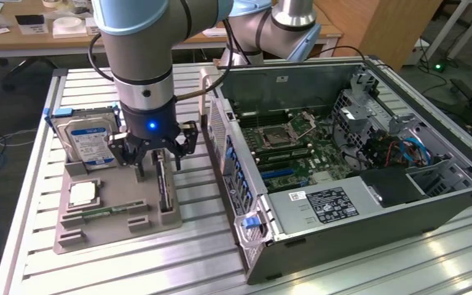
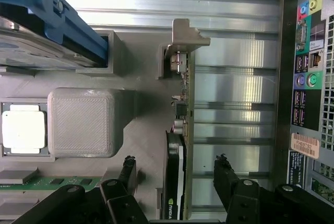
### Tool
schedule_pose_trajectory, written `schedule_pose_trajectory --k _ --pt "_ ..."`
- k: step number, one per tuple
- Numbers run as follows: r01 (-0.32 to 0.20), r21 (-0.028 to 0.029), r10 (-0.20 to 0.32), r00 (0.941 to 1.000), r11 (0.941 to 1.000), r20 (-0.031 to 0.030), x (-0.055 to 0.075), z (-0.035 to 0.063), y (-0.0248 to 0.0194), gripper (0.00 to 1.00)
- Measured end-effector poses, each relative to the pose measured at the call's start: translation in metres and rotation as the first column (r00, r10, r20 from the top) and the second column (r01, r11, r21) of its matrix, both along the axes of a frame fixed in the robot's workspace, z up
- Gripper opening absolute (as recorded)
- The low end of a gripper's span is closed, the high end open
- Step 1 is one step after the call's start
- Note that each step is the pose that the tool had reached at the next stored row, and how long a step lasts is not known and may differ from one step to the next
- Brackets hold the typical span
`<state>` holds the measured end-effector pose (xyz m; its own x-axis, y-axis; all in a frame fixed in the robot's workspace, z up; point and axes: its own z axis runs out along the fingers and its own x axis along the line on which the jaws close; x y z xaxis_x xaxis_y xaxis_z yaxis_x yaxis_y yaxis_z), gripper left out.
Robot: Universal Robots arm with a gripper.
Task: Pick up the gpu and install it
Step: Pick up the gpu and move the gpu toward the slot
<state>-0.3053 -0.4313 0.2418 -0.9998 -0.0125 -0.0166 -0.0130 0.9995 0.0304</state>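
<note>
Early stage, by the look of it: the gpu still sits edge-on in its slot of the grey holder tray, not lifted and not gripped. No part of the install is done. The PC case lies open on the surface just beside the tray, at the ext. view's right, w/ its motherboard exposed and no card seen standing in it. So pick-up, carry and seating are all left.

Pose: the arm stands vertical over the tray, wrist straight down, w/ the gripper pointing down right above the gpu's upper edge. In the wrist view the gripper is spread wide, one finger each side of the card. Gaps show on both sides, so prob. no contact yet.

Also in the tray: a hard drive upright at the ext. view's left of the gripper, and a CPU chip flat in its own recess near the drive.
</note>
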Motion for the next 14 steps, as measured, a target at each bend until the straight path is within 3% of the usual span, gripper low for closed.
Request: schedule_pose_trajectory --k 14 --pt "-0.016 -0.0011 0.016 0.9999 0.9999 -0.0002 0.0000 -0.0036 -0.0002 0.71"
